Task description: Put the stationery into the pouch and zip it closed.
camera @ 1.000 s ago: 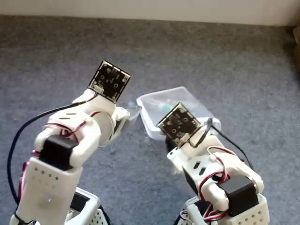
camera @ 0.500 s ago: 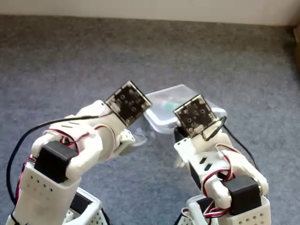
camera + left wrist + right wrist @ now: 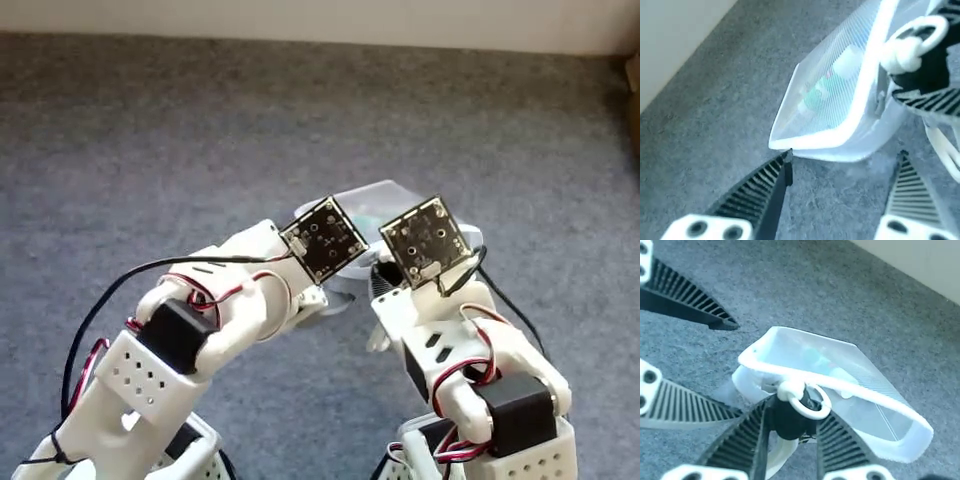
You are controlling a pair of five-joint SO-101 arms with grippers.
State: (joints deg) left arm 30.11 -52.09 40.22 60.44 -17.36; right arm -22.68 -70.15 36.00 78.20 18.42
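A translucent white mesh pouch [image 3: 840, 95] is held up above the grey carpet, with green and white stationery [image 3: 822, 90] showing through its wall. My left gripper [image 3: 845, 156] is open, its two ribbed fingers on either side of the pouch's near corner without touching it. My right gripper [image 3: 797, 415] is shut on the pouch's zipper edge beside the white ring pull [image 3: 807, 402]. In the high view both wrist cameras cover the grippers, and part of the pouch [image 3: 375, 200] sticks out behind them. The left gripper's fingers [image 3: 687, 300] also appear in the right wrist view.
Grey carpet [image 3: 150, 140] surrounds the pouch on all sides. A pale wall base [image 3: 320, 20] runs along the far edge. The two arms stand very close together over the pouch.
My left arm has swung right and stretched toward the pouch, ending beside the right arm. The right arm shifted slightly back and right, and the pouch moved with it.
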